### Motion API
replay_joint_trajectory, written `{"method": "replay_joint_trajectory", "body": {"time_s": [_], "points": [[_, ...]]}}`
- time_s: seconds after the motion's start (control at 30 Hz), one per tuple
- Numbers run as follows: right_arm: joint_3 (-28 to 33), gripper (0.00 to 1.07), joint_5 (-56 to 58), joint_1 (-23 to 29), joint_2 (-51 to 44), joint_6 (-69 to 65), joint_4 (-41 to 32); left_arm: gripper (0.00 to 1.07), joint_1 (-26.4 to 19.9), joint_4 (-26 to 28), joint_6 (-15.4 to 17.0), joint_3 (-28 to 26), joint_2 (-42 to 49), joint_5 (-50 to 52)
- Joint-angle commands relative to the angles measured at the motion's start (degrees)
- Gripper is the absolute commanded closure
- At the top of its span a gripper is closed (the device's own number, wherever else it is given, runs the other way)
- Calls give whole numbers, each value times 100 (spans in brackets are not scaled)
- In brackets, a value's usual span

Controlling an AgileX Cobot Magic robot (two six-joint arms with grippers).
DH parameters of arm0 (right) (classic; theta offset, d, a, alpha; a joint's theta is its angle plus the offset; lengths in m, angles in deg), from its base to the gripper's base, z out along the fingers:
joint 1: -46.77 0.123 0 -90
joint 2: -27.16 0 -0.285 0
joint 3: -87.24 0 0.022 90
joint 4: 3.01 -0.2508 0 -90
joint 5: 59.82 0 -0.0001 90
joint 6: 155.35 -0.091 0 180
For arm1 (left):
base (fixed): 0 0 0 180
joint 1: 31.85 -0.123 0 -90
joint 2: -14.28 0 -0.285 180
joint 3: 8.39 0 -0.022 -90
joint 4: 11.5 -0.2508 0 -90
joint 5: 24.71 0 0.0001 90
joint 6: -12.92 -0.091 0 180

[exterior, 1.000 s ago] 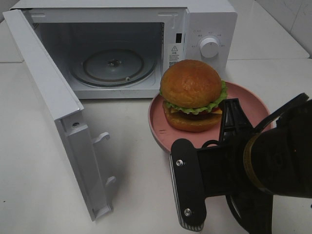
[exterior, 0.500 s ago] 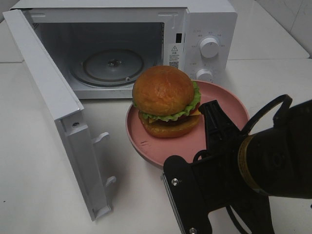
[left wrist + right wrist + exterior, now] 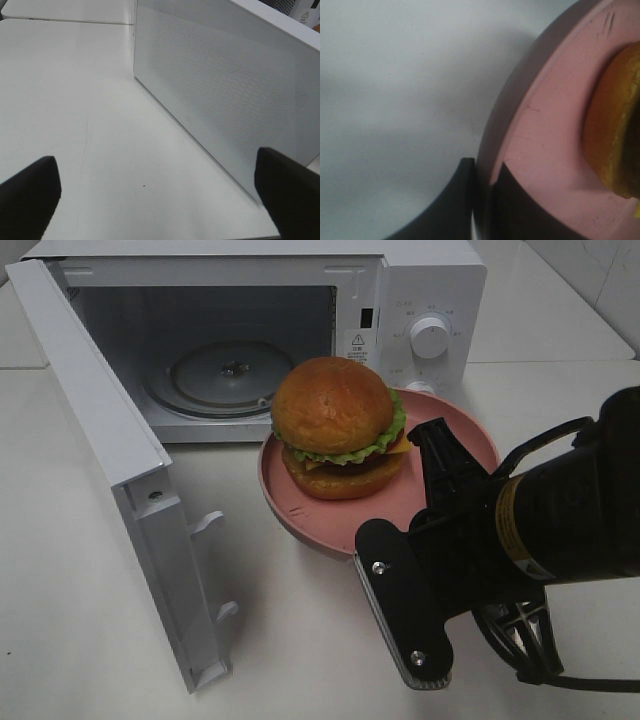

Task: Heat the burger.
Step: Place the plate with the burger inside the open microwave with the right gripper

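Burger (image 3: 337, 425) on plate (image 3: 278, 490): shifted left and farther, now at open microwave (image 3: 425, 280) mouth. Right gripper (image 3: 482, 195) pinches plate rim; left gripper (image 3: 157, 200) wide, empty. Insertion likely next.

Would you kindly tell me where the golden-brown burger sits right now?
In the exterior high view, mid-frame, the golden-brown burger sits on the round pink plate before the open white microwave.

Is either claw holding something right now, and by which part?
The right gripper pinches the pink plate by its rim, with the burger on it. The left gripper holds nothing.
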Motion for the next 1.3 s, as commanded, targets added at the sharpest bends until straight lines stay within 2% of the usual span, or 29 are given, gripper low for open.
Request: {"method": "replay_joint_trajectory", "body": {"time_s": [0.03, 0.23, 0.3, 0.4, 0.6, 0.67, 0.77, 0.83, 0.87, 0.93, 1.03, 1.13, 1.3], "points": [[-11, 107, -521, -183, -52, 527, -46, 9, 17, 46, 6, 29, 138, 46], [-11, 107, -848, -716, -52, 1896, -854, 9, 17, 46, 6, 29, 138, 46], [-11, 107, -968, -997, -52, 2681, -1387, 9, 17, 46, 6, 29, 138, 46], [-11, 107, -1003, -1054, -52, 2899, -1507, 9, 17, 46, 6, 29, 138, 46], [-40, 107, -1169, -1375, -52, 4074, -2343, 9, 17, 46, 6, 29, 138, 46], [-40, 107, -1226, -1581, -52, 5013, -3077, 9, 17, 46, 6, 29, 138, 46], [-40, 107, -1232, -1639, -52, 5260, -3226, 9, 17, 46, 6, 29, 138, 46], [-40, 107, -1301, -1845, -52, 6257, -4057, 9, 17, 46, 6, 29, 138, 46], [-40, 107, -1301, -1845, -52, 6257, -4057, 9, 17, 46, 6, 29, 138, 46], [-40, 107, -1450, -1954, -52, 6950, -4790, 9, 17, 46, 6, 29, 138, 46], [-40, 107, -1518, -2045, -40, 7529, -5220, 9, 17, 46, 6, 29, 138, 46], [-40, 107, -1530, -2120, -6, 7786, -5483, 9, 17, 46, 6, 29, 138, 46], [-40, 107, -1570, -2137, 11, 7798, -5380, 9, 17, 46, 6, 29, 138, 46]]}}
